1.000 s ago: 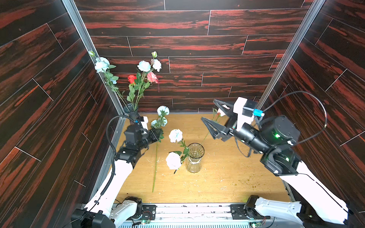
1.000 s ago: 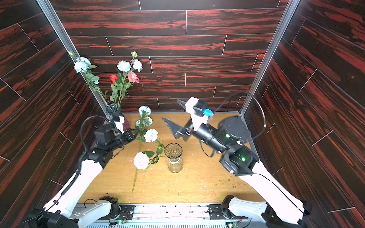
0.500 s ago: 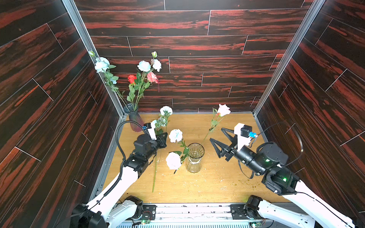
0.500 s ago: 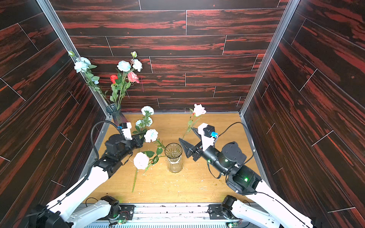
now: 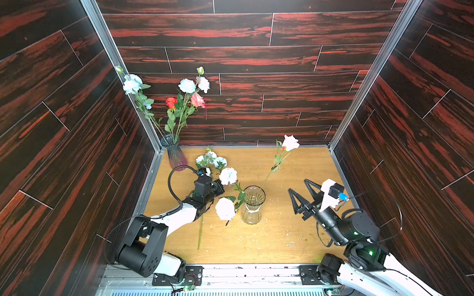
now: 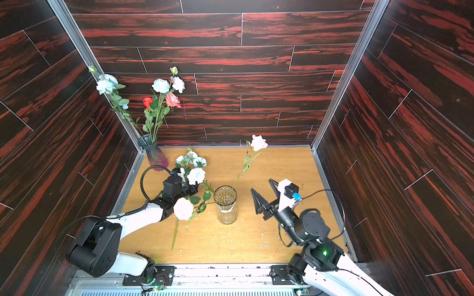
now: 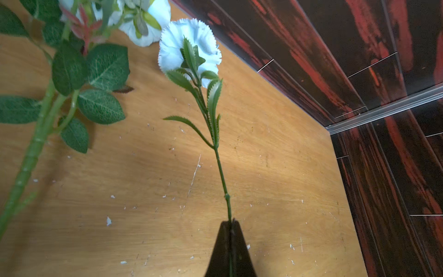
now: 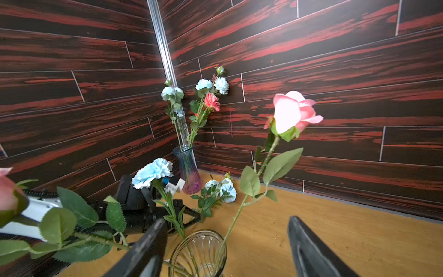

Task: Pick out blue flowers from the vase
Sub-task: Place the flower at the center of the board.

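The left gripper point(image 7: 231, 221) is clamped tight on the thin green stalk of one blue flower point(image 7: 189, 50). It has a single pale blue, ruffled bloom with a saw-toothed edge and narrow serrated leaves. Its long axis runs out of the gripper's jaws, bloom pointing away. To the right of the clear vase, the right gripper point(image 5: 298, 185) is spread wide and holds nothing.

There are five blue stems in all:
- The first is the gripped one.
- One stands in the clear vase.
- A blue spray point(image 5: 213, 159) lies on the table point(image 5: 269, 230) left of the clear vase. Its blooms are at the far end and its stalk runs nearward under the left arm point(image 5: 179, 217).
- Two upright blue stems point(image 5: 130, 84) stand in the tinted vase point(image 5: 174, 153), far-left of the clear vase. They share it with one red rose point(image 5: 171, 102) and one coral rose point(image 5: 198, 100).

Two pink roses point(image 5: 290, 143) sit in the clear vase.
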You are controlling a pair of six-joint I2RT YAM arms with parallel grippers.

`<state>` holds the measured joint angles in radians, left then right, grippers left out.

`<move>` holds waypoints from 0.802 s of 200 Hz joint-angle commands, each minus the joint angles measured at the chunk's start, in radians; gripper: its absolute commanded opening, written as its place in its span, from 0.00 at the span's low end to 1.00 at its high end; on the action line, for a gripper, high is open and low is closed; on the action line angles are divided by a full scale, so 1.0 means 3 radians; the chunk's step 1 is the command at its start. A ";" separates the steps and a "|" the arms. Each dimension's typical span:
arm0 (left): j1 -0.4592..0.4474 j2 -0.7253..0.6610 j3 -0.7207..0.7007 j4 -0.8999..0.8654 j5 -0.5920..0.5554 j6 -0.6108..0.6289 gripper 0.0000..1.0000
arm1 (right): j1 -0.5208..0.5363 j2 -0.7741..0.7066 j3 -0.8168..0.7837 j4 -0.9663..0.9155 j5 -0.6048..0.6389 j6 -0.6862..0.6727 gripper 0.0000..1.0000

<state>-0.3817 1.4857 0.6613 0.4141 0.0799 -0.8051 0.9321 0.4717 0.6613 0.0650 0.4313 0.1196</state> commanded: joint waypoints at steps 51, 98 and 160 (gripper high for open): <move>-0.0008 0.0487 0.0046 0.0183 0.0040 -0.0442 0.00 | 0.0018 0.0114 -0.0085 0.0093 0.0101 -0.0051 0.82; 0.0015 0.0470 -0.0173 0.0268 0.0000 -0.0680 0.19 | 0.0017 0.0087 -0.0082 0.0064 0.0122 -0.0046 0.82; 0.0113 0.0034 -0.0256 -0.0181 -0.0044 -0.0527 0.64 | 0.0020 0.0069 -0.0067 0.0029 0.0102 -0.0036 0.82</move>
<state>-0.3622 1.5780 0.6006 0.4171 0.0925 -0.9916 0.9321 0.5026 0.6445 0.0677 0.4564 0.1146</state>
